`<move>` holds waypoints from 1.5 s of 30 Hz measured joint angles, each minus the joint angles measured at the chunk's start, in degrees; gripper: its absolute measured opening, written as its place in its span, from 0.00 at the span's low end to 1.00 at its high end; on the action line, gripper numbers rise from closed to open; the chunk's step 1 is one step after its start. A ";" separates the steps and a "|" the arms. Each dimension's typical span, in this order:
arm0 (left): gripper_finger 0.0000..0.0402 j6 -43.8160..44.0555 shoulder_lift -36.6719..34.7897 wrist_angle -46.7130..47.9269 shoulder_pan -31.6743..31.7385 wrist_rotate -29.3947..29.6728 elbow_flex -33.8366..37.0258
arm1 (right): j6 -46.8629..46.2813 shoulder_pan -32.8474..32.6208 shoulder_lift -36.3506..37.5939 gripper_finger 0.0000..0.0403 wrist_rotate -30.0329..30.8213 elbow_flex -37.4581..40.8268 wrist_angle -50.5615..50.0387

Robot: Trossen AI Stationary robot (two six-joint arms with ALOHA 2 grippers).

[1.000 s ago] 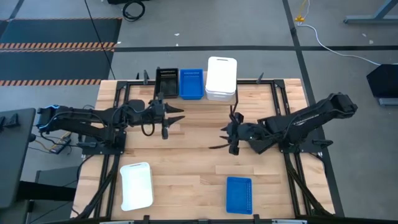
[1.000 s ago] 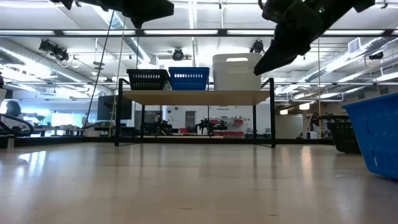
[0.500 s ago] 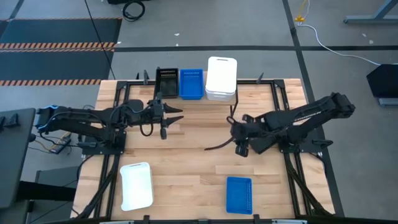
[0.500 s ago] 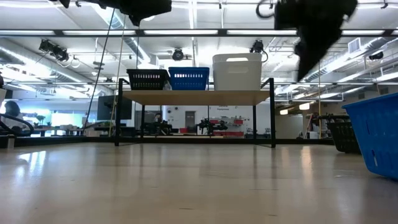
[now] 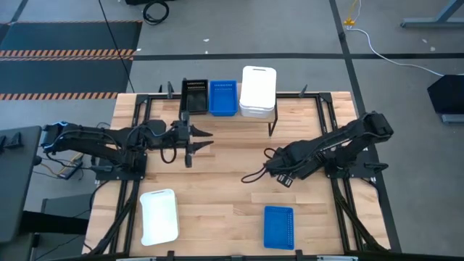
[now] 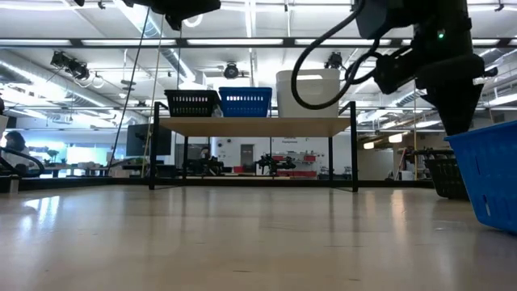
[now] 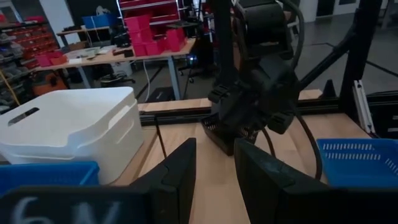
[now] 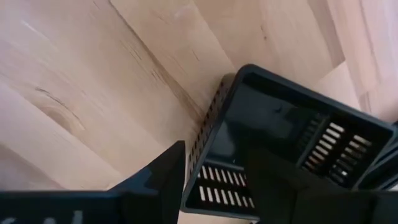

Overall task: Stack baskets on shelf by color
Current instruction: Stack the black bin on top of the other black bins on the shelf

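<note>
High view: right gripper has swung round and dropped toward the table, fingers spread, empty. Right wrist view: a black basket lies just ahead of the fingertips, ungrasped; pick-up for stacking judged next. Left wrist view: left gripper parted, holding nothing.

The high view looks straight down on the whole bench. The low view sits at bench-top height, facing level toward the shelf, which the high view also shows. Each wrist view looks forward from close behind its own gripper.
</note>
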State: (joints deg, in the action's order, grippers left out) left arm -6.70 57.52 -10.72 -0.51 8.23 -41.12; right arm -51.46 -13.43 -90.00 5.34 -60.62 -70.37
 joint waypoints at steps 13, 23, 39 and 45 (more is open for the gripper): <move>0.29 0.04 0.00 -0.03 -0.12 0.07 0.00 | -4.23 -1.18 0.04 0.55 -1.61 5.33 3.66; 0.29 0.02 0.00 -0.09 -0.12 0.07 0.00 | -0.92 -1.20 0.04 0.50 -4.72 11.81 21.77; 0.29 -0.02 0.02 -0.18 -0.05 0.07 0.00 | 32.00 -3.84 0.04 0.29 4.19 6.28 42.23; 0.29 0.04 0.02 0.08 -0.05 0.07 0.00 | 31.06 -4.22 0.04 0.29 4.10 3.28 39.96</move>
State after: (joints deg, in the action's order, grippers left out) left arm -6.66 57.54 -10.63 -0.56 8.29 -41.12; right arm -20.40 -17.65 -89.95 9.44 -57.34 -30.41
